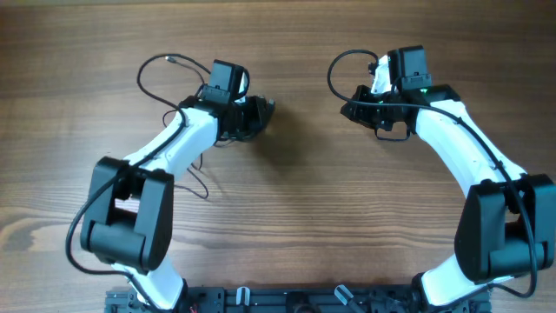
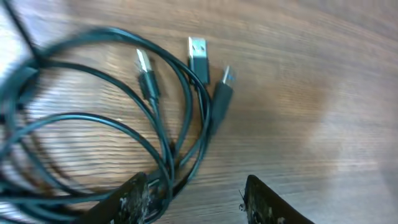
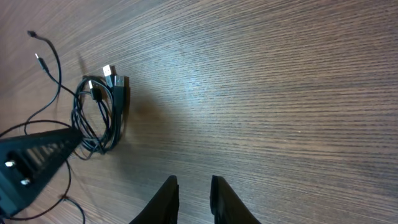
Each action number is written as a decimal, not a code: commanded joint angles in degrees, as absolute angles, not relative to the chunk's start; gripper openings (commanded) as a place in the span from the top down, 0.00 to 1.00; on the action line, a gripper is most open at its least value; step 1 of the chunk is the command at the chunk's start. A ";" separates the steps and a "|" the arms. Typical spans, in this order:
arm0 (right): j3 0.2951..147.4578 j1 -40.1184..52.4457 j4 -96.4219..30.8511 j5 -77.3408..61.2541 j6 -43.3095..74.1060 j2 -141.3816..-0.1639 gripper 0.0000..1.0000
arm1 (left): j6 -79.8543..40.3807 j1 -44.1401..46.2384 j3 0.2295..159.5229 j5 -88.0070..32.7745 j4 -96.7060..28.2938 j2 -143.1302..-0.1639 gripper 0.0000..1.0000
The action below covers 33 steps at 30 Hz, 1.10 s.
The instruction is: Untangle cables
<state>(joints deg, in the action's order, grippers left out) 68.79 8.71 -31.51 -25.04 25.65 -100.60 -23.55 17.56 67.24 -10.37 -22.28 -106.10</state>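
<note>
Left wrist view looks down on the cables (image 2: 208, 121), thin black cords wound into a loose coil on the wooden surface (image 2: 323, 93). Three plug ends stick out side by side at the top of the coil: a flat silver one (image 2: 198, 51) in the middle and a smaller one on either side. The left hand (image 2: 194, 186) is about half open just above the lower rim of the coil. One of its fingers (image 2: 134, 202) sits on or right against the strands, while the other stands apart on bare wood. Part of the rim lies between the two, but nothing is pinched.

Overhead, this hand and the coil under it sit toward the far edge of the surface, left of the middle. A loose strand (image 1: 142, 80) loops out from there toward the far left corner and ends in a small plug. Another thin strand trails back beside the left arm toward the near edge.

The right hand (image 3: 194, 183) is also near the far edge, right of the middle and well apart from the coil. Its own camera shows its fingers drawn close, with only a narrow gap of bare wood between them, and they pinch nothing. That view also shows the coil off to the side, with the dark left hand just beside it.
</note>
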 commanded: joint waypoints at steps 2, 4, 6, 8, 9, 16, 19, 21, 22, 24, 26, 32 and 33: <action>68.88 9.06 -31.35 -25.32 25.67 -101.08 0.80 | -10.37 15.88 67.85 -5.48 -28.49 -102.19 0.55; 68.88 9.06 -31.18 -25.32 25.69 -101.08 0.80 | -2.02 15.84 67.72 -5.48 -32.69 -102.35 0.60; 68.88 9.06 -30.74 -25.32 25.74 -101.10 0.80 | 3.07 15.86 67.70 -5.54 -35.62 -102.50 0.56; 68.88 9.06 -30.65 -25.32 26.17 -101.08 0.80 | 4.32 15.90 67.70 -5.91 -35.86 -103.20 0.49; 68.88 9.06 -30.68 -25.32 26.17 -101.10 0.80 | 4.34 15.90 67.70 -5.89 -35.83 -104.12 0.45; 68.88 9.06 -30.76 -25.32 26.15 -101.08 0.80 | 7.29 15.86 67.70 -5.89 -34.94 -105.93 0.55; 68.88 9.06 -30.72 -25.32 26.15 -101.10 0.80 | 7.27 16.14 67.64 -7.22 -34.98 -106.00 0.68; 68.88 9.06 -30.72 -25.32 26.15 -101.10 0.80 | 7.29 16.43 67.07 -8.45 -34.74 -106.00 0.66; 68.88 9.06 -30.72 -25.32 26.13 -101.10 0.80 | 7.29 16.45 66.32 -8.43 -33.50 -106.00 0.65; 68.88 9.06 -30.72 -25.32 26.13 -101.08 0.80 | 7.29 16.51 64.51 -8.43 -30.04 -106.04 0.65; 68.88 9.06 -30.74 -25.32 26.13 -101.10 0.80 | 7.29 16.49 63.20 -8.19 -27.49 -106.04 0.65; 68.88 9.06 -30.74 -25.32 26.15 -101.10 0.80 | 7.27 16.49 62.87 -7.84 -26.37 -107.66 0.68; 68.88 9.06 -30.74 -25.32 26.13 -101.10 0.80 | 7.29 16.49 62.87 -7.84 -26.35 -108.20 0.71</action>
<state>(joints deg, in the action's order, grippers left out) 68.79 8.71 -30.85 -25.04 25.67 -100.60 6.63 16.23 63.29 -7.35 -26.52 -106.26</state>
